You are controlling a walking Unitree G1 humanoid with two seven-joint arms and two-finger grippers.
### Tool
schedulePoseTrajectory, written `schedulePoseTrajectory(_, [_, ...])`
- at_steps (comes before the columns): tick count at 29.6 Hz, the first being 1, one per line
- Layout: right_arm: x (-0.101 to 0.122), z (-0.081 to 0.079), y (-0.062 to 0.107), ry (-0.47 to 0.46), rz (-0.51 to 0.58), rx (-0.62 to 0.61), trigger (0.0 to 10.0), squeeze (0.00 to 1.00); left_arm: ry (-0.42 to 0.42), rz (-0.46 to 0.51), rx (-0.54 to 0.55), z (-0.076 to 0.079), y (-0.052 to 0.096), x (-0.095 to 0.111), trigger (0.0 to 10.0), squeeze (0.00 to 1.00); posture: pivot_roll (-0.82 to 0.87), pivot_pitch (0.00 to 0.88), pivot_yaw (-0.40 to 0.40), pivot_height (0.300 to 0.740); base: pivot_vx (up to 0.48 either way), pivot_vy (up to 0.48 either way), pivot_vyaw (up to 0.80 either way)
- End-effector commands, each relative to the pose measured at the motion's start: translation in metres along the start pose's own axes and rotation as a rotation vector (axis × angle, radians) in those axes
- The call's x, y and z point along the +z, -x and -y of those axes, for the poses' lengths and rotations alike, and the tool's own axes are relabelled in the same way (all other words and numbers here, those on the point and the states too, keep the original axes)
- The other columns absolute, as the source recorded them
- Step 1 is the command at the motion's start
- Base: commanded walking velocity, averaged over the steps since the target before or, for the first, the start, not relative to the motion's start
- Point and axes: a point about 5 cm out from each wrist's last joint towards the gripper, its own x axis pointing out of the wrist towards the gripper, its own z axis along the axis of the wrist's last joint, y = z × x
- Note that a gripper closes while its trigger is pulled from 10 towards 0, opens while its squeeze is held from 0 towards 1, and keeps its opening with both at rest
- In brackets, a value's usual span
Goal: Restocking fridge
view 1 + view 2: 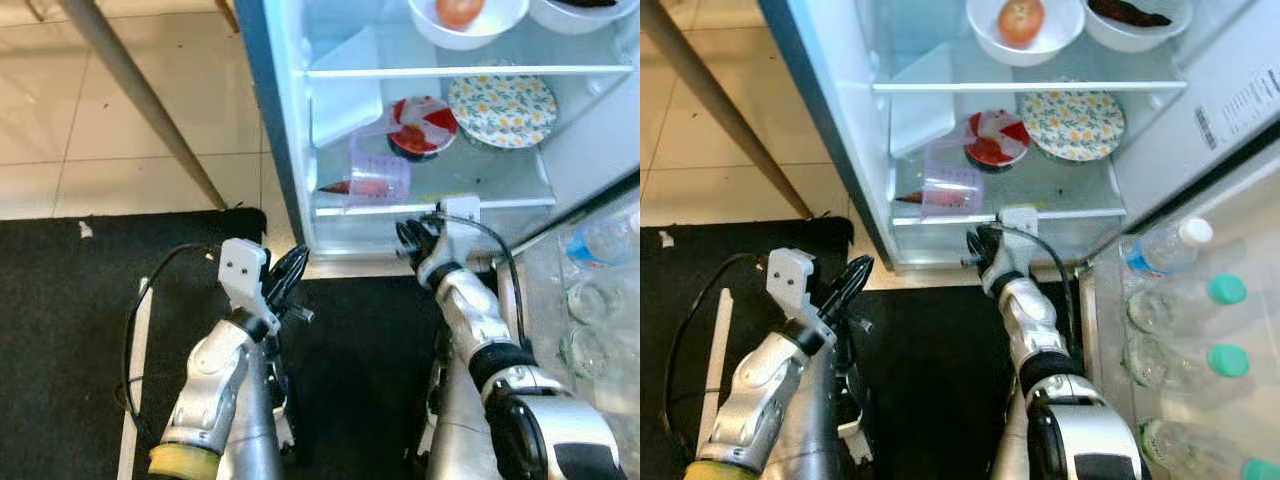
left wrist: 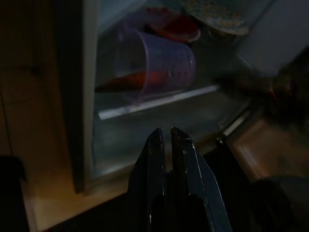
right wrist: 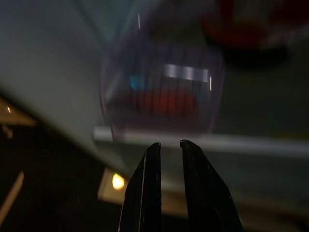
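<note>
— Both end effectors pressed together?
— No: left end effector (image 1: pixel 290 272) over the black mat (image 1: pixel 70 330), right end effector (image 1: pixel 983 250) slightly open by the fridge shelf (image 1: pixel 1060 212), near the purple measuring cup (image 1: pixel 951 189) there.

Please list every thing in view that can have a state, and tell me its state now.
White fridge door: open.
Clear purple plastic measuring cup: lying on its side at the lower shelf's front edge, something red inside.
Round floral plate: flat on the lower shelf.
Clear water bottles with caps: capped, in the door rack.
Left hand: shut, empty.
Right hand: slightly open, empty, near the shelf edge.
</note>
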Motion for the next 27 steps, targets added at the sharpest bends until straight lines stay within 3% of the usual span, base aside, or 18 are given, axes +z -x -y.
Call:
schedulePoseTrajectory(1, [-0.001, -0.009, -0.003, -0.028, -0.001, 0.035, 10.0, 0.40, 0.052, -0.052, 0.069, -0.005, 0.016, -0.014, 10.0, 0.00, 0.11, 0.485, 0.007, 0.365, 0.000, 0.000, 0.00])
schedulePoseTrajectory(2, [-0.001, -0.009, -0.003, -0.028, -0.001, 0.035, 10.0, 0.40, 0.052, -0.052, 0.069, -0.005, 0.016, -0.014, 10.0, 0.00, 0.11, 0.485, 0.007, 0.365, 0.000, 0.000, 0.00])
schedulePoseTrajectory(3, [0.004, -0.012, -0.006, -0.032, 0.015, 0.052, 10.0, 0.89, 0.059, -0.059, 0.090, -0.008, 0.019, -0.016, 10.0, 0.00, 0.11, 0.488, 0.007, 0.365, 0.000, 0.000, 0.00])
schedulePoseTrajectory(4, [0.010, -0.018, -0.012, -0.031, 0.030, 0.084, 10.0, 1.00, 0.068, -0.069, 0.127, -0.013, 0.026, -0.019, 10.0, 0.00, 0.12, 0.495, 0.006, 0.365, 0.000, 0.000, 0.00])
schedulePoseTrajectory(8, [0.016, -0.025, -0.018, -0.027, 0.033, 0.106, 10.0, 1.00, 0.067, -0.076, 0.159, -0.017, 0.033, -0.019, 10.0, 0.00, 0.12, 0.509, 0.005, 0.365, 0.000, 0.000, 0.00])
schedulePoseTrajectory(11, [0.023, -0.039, -0.027, -0.018, 0.033, 0.146, 10.0, 1.00, 0.060, -0.078, 0.194, -0.023, 0.041, -0.017, 10.0, 0.00, 0.14, 0.524, 0.004, 0.365, 0.000, 0.000, 0.00])
schedulePoseTrajectory(15, [0.025, -0.044, -0.030, -0.005, 0.028, 0.156, 10.0, 1.00, 0.057, -0.078, 0.200, -0.023, 0.042, -0.016, 10.0, 0.00, 0.14, 0.528, 0.004, 0.365, 0.000, 0.000, 0.00])
schedulePoseTrajectory(19, [0.030, -0.064, -0.039, 0.022, 0.016, 0.160, 10.0, 1.00, 0.053, -0.072, 0.202, -0.023, 0.043, -0.012, 10.0, 0.00, 0.14, 0.535, 0.004, 0.365, 0.000, 0.000, 0.00])
schedulePoseTrajectory(27, [0.029, -0.080, -0.046, 0.041, -0.036, 0.119, 10.0, 1.00, 0.034, -0.034, 0.204, -0.022, 0.042, 0.002, 10.0, 0.00, 0.17, 0.550, -0.001, 0.365, 0.000, 0.000, 0.00])
